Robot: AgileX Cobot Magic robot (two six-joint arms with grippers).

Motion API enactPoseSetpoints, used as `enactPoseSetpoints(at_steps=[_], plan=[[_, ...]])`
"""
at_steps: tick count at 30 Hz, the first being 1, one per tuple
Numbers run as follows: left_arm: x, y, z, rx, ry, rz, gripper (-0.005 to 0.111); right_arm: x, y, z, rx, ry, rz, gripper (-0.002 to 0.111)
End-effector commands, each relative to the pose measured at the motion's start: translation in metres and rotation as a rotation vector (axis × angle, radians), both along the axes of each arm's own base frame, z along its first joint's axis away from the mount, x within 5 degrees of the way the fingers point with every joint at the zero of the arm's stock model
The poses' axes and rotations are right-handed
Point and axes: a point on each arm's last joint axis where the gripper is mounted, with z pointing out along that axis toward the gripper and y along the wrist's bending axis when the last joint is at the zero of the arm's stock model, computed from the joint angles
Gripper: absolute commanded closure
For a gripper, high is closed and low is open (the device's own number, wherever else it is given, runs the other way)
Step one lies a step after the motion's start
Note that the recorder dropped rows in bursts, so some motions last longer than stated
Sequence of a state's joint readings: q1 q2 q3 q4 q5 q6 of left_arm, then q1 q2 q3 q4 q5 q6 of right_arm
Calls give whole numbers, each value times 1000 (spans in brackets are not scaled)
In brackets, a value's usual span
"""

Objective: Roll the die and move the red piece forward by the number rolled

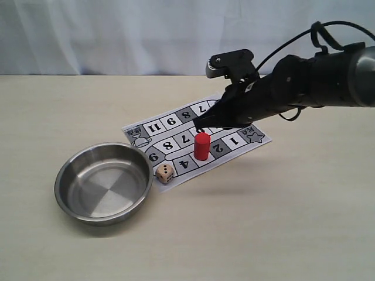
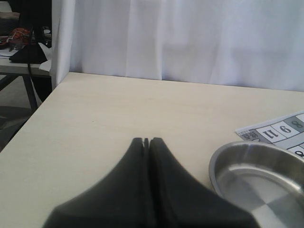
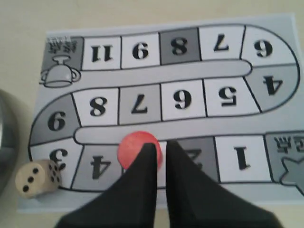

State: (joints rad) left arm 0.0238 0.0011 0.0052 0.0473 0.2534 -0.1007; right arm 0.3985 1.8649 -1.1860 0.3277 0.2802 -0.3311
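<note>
The red piece [image 1: 201, 146] stands upright on the number board [image 1: 171, 122], on the square between 4 and 2. In the right wrist view its round top [image 3: 134, 147] lies partly under one finger. My right gripper [image 1: 200, 126] hovers just above it, its fingers drawn together to a thin slit [image 3: 161, 145] with nothing between them. The die [image 1: 165, 172] rests on the board's near corner beside the bowl, three pips up [image 3: 38, 178]. My left gripper [image 2: 147, 140] is shut and empty over bare table, out of the exterior view.
An empty steel bowl [image 1: 64, 175] sits left of the board, its rim [image 2: 223, 156] well away from my left gripper. The board [image 3: 190, 61] carries a winding track of numbered squares. A white curtain hangs behind the table.
</note>
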Motion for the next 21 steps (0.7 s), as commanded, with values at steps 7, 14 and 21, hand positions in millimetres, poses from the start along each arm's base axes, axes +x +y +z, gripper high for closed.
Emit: enactPoseSetpoints(at_steps=[7,14,21], plan=[[0,0,3,2,-17,-1,107,9,-88,-9,-13,232,-196,104],[0,0,3,2,-17,-1,107,6,-155,-14,-99,339,-396,104],[0,0,3,4,-17,0,107,4,-177,-15,-205,339,-396,104]])
